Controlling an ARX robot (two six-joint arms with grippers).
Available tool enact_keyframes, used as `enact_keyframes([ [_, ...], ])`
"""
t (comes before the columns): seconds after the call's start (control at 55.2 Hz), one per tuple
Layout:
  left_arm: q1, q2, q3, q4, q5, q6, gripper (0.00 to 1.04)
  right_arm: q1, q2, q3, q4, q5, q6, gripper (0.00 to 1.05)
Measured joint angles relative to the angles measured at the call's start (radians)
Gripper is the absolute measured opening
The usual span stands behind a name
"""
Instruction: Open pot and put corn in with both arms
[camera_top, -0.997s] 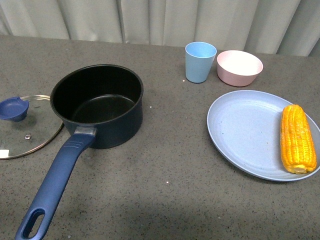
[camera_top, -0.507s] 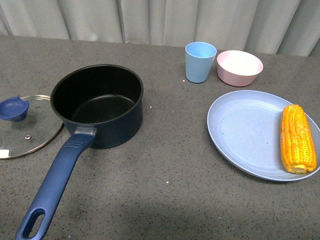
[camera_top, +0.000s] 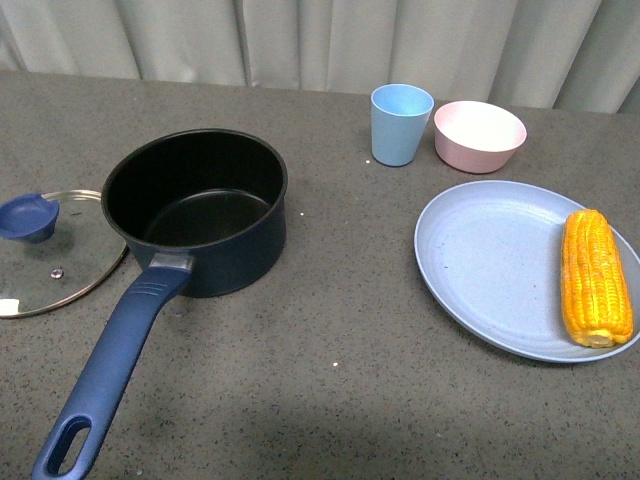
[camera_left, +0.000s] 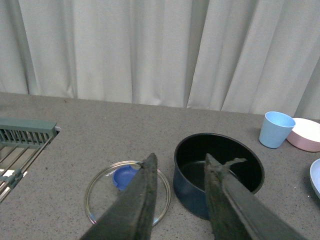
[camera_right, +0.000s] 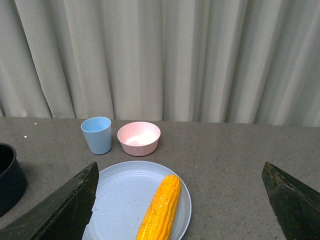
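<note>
Jaws apart on both sides, nothing held.
Your left gripper (camera_left: 179, 162) faces the uncovered pot (camera_top: 215, 248), its glass lid (camera_top: 60, 272) flat on the table (camera_top: 340, 340) just left of it; your right gripper (camera_right: 179, 172), spread wide, faces the corn (camera_top: 596, 278) lying at the right edge of the blue plate (camera_top: 480, 260).
</note>
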Motion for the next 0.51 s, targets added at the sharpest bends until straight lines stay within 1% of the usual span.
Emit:
enact_keyframes([
  [0.091,0.000,0.000,0.000,0.000,0.000,0.000,0.50,0.000,0.000,0.000,0.000,0.000,0.000,0.96],
  [0.109,0.000,0.000,0.000,0.000,0.000,0.000,0.52,0.000,0.000,0.000,0.000,0.000,0.000,0.96],
  [0.163,0.000,0.000,0.000,0.000,0.000,0.000,0.63,0.000,0.000,0.000,0.000,0.000,0.000,0.96],
  [0.199,0.000,0.000,0.000,0.000,0.000,0.000,0.72,0.000,0.000,0.000,0.000,0.000,0.000,0.96],
  [0.217,0.000,0.000,0.000,0.000,0.000,0.000,0.74,0.000,0.000,0.000,0.000,0.000,0.000,0.96],
  [0.29,0.000,0.000,0.000,0.000,0.000,0.000,0.88,0.000,0.000,0.000,0.000,0.000,0.000,0.96],
  [0.308,0.000,0.000,0.000,0.000,0.000,0.000,0.90,0.000,0.000,0.000,0.000,0.000,0.000,0.96],
  [0.344,0.000,0.000,0.000,0.000,0.000,0.000,0.97,-0.007,0.024,0.020,-0.058,-0.036,-0.016,0.96],
  [0.381,0.000,0.000,0.000,0.000,0.000,0.001,1.00,-0.011,0.071,0.045,-0.107,-0.064,-0.037,0.96],
  [0.399,0.000,0.000,0.000,0.000,0.000,0.002,1.00,-0.012,0.115,0.058,-0.111,-0.073,-0.046,0.96],
  [0.453,0.000,-0.001,0.000,0.000,0.000,0.002,0.98,-0.010,0.241,0.085,-0.069,-0.080,-0.053,0.96],
  [0.507,0.000,0.000,0.000,0.000,0.000,0.002,0.98,0.003,0.418,0.129,0.026,-0.076,-0.055,0.96],
])
